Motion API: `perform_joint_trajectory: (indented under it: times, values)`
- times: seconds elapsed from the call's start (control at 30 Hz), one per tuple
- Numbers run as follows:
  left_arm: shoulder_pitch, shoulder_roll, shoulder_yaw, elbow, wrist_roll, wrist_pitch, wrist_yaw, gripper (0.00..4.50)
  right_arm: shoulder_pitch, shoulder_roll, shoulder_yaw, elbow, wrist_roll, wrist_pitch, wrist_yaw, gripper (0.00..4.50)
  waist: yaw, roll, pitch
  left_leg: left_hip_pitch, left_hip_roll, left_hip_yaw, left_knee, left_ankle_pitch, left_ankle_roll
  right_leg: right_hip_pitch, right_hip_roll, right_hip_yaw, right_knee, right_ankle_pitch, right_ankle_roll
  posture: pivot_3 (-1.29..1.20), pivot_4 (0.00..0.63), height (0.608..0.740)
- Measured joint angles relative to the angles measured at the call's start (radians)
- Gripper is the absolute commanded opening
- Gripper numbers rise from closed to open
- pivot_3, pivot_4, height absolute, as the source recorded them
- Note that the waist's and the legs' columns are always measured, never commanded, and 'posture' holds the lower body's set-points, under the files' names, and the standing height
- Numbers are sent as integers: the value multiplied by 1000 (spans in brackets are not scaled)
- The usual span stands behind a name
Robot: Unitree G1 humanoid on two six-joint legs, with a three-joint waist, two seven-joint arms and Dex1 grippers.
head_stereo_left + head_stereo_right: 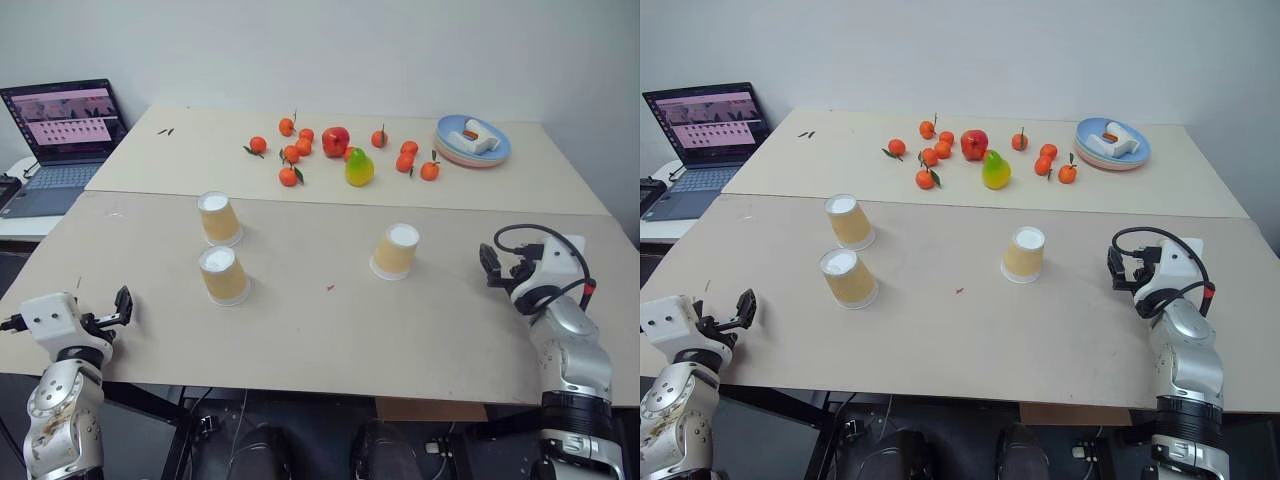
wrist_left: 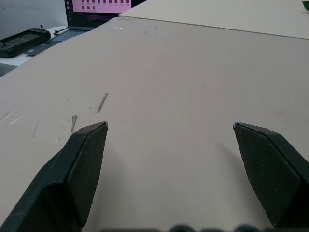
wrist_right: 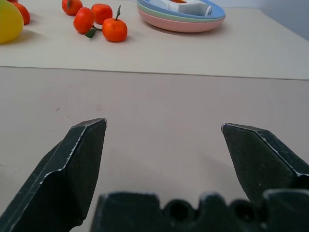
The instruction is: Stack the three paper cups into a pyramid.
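With both the left end effector (image 1: pixel 122 306) and right end effector (image 1: pixel 489 266) wide open and empty, best to reach slowly for the right cup (image 1: pixel 396 250) and squeeze softly.

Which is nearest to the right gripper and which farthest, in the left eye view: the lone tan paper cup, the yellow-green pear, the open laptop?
From the right gripper:
1. The lone tan paper cup, upside down on the near table, just toward the robot's left of it.
2. The yellow-green pear, on the far table among the oranges.
3. The open laptop, at the far left edge.
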Motion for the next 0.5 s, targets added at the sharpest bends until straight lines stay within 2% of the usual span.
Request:
perform_joint_trajectory:
  times: [0.1,0.2,0.27,0.43,0.5]
  values:
    - [-15,27,-13,16,-10,9,-44,4441,0,4,0,-2,-1,0,-6,4500,0,0,0,-1,0,0,0,0,0,0,0,-1,1,0,0,0,150,663]
    - [-40,188,-37,1,-102,72,-247,4441,1,11,33,-9,-13,0,1,4500,1,0,0,-1,2,-1,1,0,-1,-1,1,-2,1,-1,-1,0,150,663]
    - [-28,271,-30,-28,-134,84,-359,4441,6,-17,57,-20,-10,18,61,4500,-1,5,1,-1,0,0,1,-2,0,-1,0,0,-1,-1,0,0,150,663]
    - [21,323,-31,5,-146,113,-466,4441,11,-229,72,-40,31,76,291,4500,0,12,5,-1,1,0,0,-2,0,-1,1,-1,-1,-1,0,0,150,663]
    - [13,345,-35,23,-146,118,-496,4441,-13,-333,79,-51,78,116,434,4500,0,12,6,0,1,-1,1,-2,0,-1,1,-1,-1,-1,0,0,150,663]
